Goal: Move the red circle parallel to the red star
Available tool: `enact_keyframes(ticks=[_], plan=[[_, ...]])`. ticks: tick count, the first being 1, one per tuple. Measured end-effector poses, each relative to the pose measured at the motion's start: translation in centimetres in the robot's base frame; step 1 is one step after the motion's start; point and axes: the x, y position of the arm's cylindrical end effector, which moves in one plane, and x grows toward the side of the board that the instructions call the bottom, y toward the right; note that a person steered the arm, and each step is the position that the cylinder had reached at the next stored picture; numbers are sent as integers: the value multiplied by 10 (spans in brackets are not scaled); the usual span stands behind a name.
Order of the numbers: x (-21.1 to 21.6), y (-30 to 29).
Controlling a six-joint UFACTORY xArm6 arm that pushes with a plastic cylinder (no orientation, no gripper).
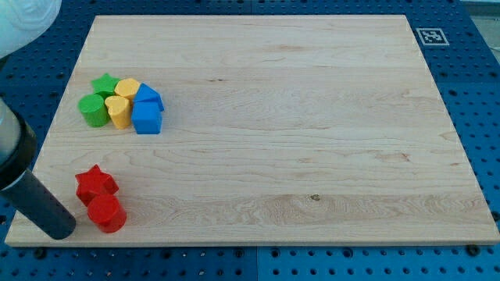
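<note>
The red circle (107, 213) lies near the board's bottom left corner. The red star (95, 184) sits just above it, toward the view's top left, and the two touch. My dark rod comes in from the view's left edge, and my tip (59, 229) rests on the board just left of the red circle, a small gap apart from it.
A tight cluster sits at the upper left: a green star (105, 84), a green circle (93, 111), a yellow block (129, 88), a yellow heart-like block (119, 112), and two blue blocks (148, 97) (146, 119). A printed marker (430, 36) is at the top right corner.
</note>
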Motion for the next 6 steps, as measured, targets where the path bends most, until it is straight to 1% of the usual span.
enact_keyframes(ticks=[4,5,6], plan=[[2,17],[2,29],[2,63]])
